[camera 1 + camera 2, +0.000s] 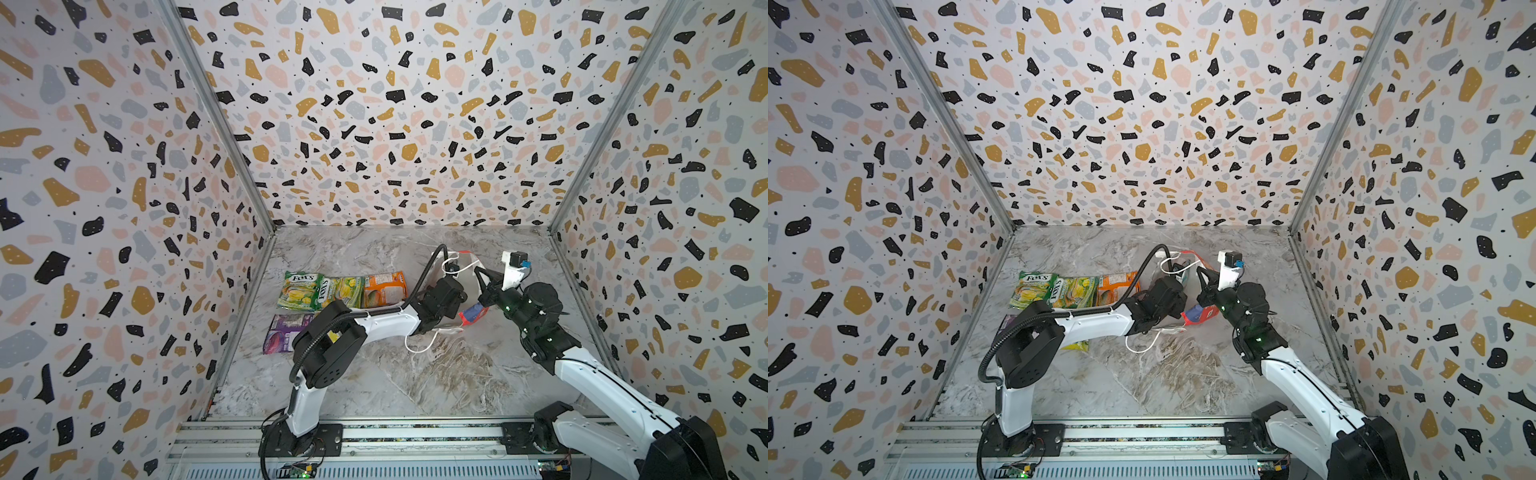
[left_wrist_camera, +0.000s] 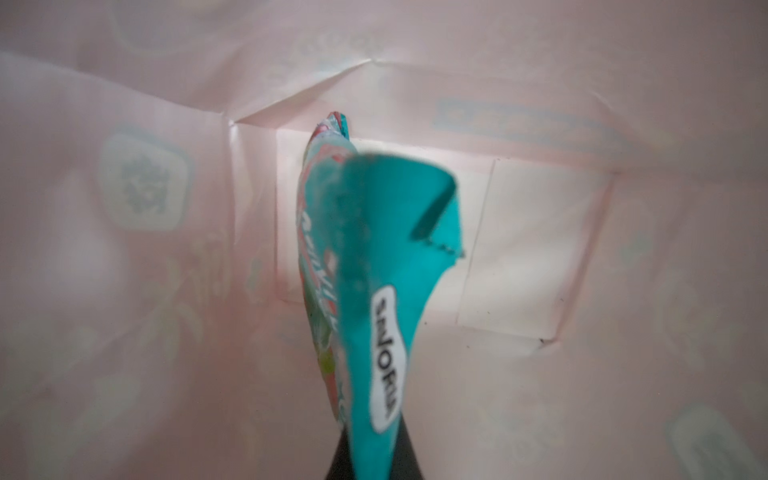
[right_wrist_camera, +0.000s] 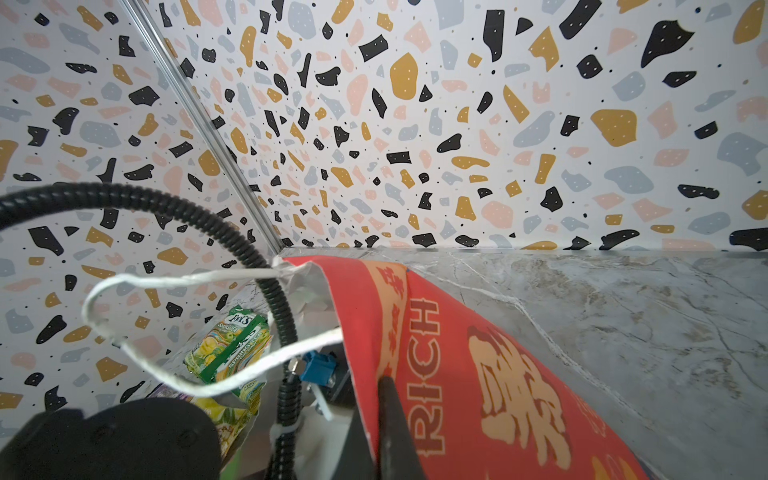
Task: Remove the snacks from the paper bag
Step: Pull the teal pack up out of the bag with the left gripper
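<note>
Top views both show the marble table (image 1: 415,374), and on its right part the paper bag (image 1: 469,320) sits between the two arms. The right gripper (image 3: 374,424) is closed on the red wall of the bag and holds the mouth open. The left gripper (image 2: 374,453) is deep inside and pinches the teal packet (image 2: 374,249) by one end. Five packets are already out on the left: two green-yellow ones (image 1: 300,289), the orange one (image 1: 384,289), the purple one (image 1: 284,336) and the yellow one (image 1: 1077,345) half under the arm. I think the glossy foil may slip from such a small pinch. The bag may also be dragged along if the packet rubs the lining, and the cord handle (image 3: 187,282) may catch on the left arm's cable.
</note>
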`<state>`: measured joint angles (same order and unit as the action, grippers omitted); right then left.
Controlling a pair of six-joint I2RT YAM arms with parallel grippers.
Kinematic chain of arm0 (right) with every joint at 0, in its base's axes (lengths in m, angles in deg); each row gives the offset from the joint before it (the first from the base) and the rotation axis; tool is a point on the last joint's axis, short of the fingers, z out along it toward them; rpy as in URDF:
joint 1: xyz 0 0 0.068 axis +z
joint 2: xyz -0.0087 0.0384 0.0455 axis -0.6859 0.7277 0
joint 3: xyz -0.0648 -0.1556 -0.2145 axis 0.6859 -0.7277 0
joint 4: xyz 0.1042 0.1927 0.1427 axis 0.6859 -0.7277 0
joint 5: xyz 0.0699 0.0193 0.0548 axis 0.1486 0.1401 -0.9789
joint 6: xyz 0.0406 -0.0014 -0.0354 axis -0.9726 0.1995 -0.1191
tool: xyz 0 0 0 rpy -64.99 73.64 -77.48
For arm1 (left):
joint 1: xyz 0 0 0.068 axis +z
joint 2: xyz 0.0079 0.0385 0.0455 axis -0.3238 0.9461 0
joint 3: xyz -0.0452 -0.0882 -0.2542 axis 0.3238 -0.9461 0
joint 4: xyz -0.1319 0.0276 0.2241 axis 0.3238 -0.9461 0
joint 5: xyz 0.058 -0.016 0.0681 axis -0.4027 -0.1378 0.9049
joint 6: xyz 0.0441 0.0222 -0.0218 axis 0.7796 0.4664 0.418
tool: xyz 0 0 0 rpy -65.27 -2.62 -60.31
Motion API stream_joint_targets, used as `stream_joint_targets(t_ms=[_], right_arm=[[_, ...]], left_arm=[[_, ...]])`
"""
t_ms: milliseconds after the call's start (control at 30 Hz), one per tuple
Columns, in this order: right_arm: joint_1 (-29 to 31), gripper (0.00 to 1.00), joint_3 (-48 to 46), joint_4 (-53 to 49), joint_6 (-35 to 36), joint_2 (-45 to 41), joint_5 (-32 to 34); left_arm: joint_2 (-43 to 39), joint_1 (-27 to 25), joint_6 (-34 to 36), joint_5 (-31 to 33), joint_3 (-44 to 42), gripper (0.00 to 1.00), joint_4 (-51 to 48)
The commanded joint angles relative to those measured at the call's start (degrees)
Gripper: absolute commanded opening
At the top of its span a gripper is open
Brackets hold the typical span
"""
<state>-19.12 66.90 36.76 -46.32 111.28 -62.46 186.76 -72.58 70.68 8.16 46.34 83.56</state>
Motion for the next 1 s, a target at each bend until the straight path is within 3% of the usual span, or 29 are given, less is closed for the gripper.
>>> stream_joint_targets(t_ms=[0, 567, 800, 967], right_arm=[[-0.43, 0.00, 0.14, 2.80, -0.85, -0.62, 0.15], [-1.22, 0.00, 5.69, -3.02, -2.77, 3.56, 2.12], [-2.02, 0.00, 10.85, -5.28, -5.84, 7.18, 1.04], [-2.89, 0.00, 14.30, -7.46, -6.50, 8.34, 1.24]], left_arm=[[-4.83, 0.15, 2.14, 0.16, -0.67, 0.00, 3.66], [-18.35, -0.10, 4.83, -7.47, -5.69, 0.00, 0.68], [-26.18, -0.10, 9.38, -7.08, -11.11, 0.00, -1.20], [-30.07, -0.08, 11.28, -2.89, -13.68, 0.00, -3.32]])
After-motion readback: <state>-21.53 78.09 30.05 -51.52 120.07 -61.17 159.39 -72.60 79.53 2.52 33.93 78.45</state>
